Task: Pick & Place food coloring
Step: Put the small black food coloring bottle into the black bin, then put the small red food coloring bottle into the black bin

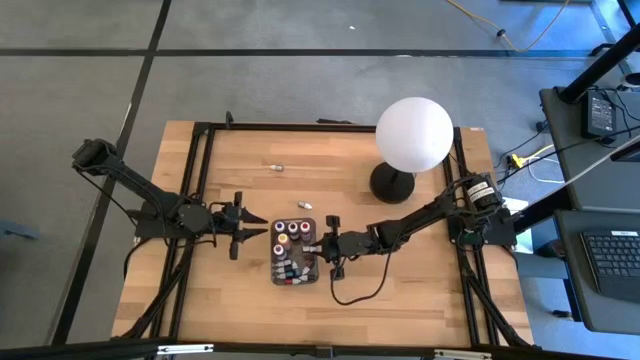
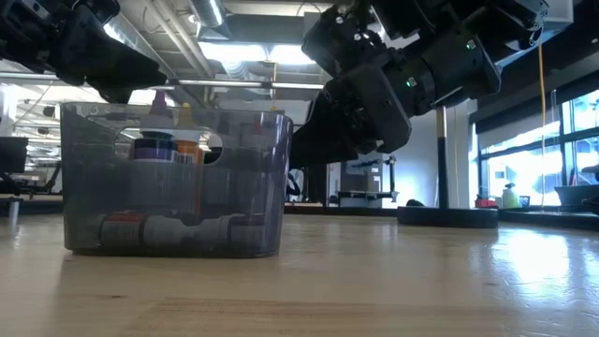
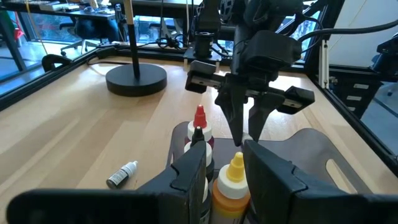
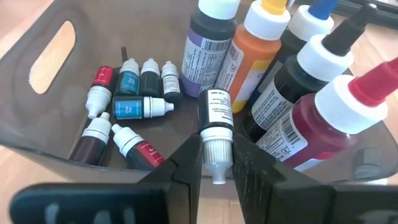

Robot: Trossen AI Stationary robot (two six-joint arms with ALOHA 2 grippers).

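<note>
Right claw: right claw (image 4: 216, 163) hangs over the open top of the bin, fingers (image 4: 186, 168) clamped on a small black dropper bottle (image 4: 215, 124) with a white label and ribbed white cap, cap pointing toward the camera.
Bin: translucent dark grey bin (image 1: 275, 275) with cut-out handles sits near the middle of the wooden counter (image 1: 400, 290), between the two arms.
Tall bottles: larger food coloring bottles stand upright at one end of the bin, among them a red one with a red tip (image 4: 323, 124), a black one with a black tip (image 4: 292, 81), an orange one with a yellow tip (image 4: 252, 46) and a purple one with a white cap (image 4: 202, 43).
Small bottles: several tiny dropper bottles (image 4: 134, 106) lie on their sides on the bin floor, in red, teal and dark shades with white caps.
Loose bottles: one small white-capped bottle (image 1: 305, 205) lies on the counter just behind the bin; another (image 1: 275, 166) lies well apart toward the far edge.
Left claw: left claw (image 1: 237, 228) hovers just beside the bin, fingers apart and holding nothing.
Lamp: white globe lamp (image 1: 414, 135) on a round black base (image 1: 392, 183) stands at the far right of the counter.
</note>
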